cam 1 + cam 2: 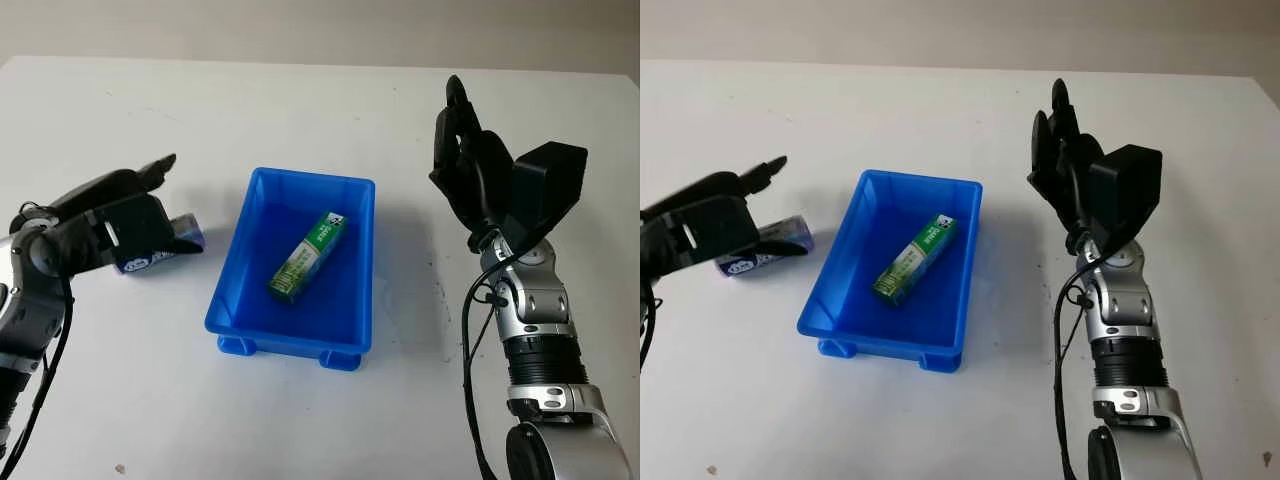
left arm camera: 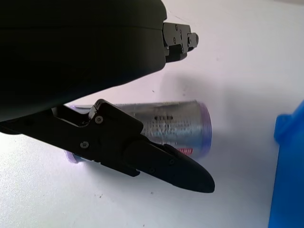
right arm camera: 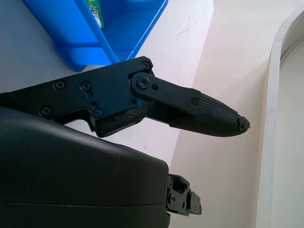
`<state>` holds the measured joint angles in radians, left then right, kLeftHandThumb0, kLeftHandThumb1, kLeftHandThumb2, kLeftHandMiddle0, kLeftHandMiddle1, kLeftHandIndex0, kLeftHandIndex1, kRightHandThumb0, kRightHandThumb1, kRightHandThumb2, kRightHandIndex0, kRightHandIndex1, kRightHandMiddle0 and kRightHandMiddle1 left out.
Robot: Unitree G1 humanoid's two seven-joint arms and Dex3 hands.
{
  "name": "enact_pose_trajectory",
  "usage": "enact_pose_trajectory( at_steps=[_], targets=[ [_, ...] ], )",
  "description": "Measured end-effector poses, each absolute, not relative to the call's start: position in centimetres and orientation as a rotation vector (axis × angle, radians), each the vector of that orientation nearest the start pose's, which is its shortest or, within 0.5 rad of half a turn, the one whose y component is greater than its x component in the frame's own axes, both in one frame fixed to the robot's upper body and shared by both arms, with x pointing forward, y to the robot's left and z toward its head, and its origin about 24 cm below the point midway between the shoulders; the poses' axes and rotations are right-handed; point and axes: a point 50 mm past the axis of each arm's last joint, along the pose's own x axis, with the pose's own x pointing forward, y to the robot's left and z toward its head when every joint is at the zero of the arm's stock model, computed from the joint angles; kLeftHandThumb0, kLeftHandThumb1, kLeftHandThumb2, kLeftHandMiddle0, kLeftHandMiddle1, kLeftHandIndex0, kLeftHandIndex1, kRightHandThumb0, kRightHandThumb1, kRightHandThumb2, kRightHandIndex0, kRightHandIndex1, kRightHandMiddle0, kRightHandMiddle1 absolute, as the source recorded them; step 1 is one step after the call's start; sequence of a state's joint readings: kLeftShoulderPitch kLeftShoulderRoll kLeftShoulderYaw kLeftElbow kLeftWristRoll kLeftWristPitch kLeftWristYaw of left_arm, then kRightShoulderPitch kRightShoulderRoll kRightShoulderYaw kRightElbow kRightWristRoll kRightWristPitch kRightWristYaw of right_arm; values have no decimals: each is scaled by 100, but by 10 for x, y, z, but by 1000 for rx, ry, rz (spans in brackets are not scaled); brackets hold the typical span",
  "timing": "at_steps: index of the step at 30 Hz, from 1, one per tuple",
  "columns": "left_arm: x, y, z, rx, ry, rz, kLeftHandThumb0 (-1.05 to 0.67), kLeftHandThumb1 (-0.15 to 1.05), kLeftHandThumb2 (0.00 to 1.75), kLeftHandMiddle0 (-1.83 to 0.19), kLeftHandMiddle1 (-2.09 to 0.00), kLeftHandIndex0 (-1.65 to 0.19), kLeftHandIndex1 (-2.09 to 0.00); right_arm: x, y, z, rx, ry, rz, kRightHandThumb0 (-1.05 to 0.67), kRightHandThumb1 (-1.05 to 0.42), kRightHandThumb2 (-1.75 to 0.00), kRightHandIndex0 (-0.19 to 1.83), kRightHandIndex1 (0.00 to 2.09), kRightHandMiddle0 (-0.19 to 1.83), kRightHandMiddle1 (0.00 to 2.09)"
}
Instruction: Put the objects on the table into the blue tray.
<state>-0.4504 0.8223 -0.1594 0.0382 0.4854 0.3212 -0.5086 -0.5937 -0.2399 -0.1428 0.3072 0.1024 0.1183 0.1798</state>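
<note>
A: Left wrist view first: where's the can (image 2: 166,128) vs. the left hand (image 1: 115,225)?

B: Lying on its side on the desk (image 1: 300,110), left of the blue tray (image 1: 228,300). It sits betw. the fingers (image 2: 156,164), one across its near side, the short one above the far side. Looks bracketed, but I see no firm contact, so I'd call the hand released, not clenched on it.

A: Long axis?

B: Roughly left-right in the head views, its right end pointing at the tray's left wall. Fingers run more or less along it, so closing should pinch across the narrow width. That's my guess.

A: Right hand (image 1: 470,165)?

B: Raised on the right of the tray, open, holding nothing, well apart from the can. Left is far nearer.

A: Anything in the tray already?

B: Green box (image 1: 308,256), lying diagonal inside. Can is the item left, approx. one short carry rightward over the rim.
</note>
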Motion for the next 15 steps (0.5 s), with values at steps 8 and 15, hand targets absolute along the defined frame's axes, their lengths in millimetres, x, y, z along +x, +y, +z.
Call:
enact_pose_trajectory(
  at_steps=[8, 15],
  targets=[
    [314, 253, 166, 1460, 300, -281, -67, 85, 4, -6, -11, -3, -11, 356, -187, 148, -90, -174, 126, -78, -105, -76, -19, 0, -19, 0],
    [301, 241, 175, 1650, 253, -185, -52, 80, 6, -61, -208, -17, -107, 356, -186, 148, -86, -174, 127, -77, -105, -77, -19, 0, -19, 0]
  ],
)
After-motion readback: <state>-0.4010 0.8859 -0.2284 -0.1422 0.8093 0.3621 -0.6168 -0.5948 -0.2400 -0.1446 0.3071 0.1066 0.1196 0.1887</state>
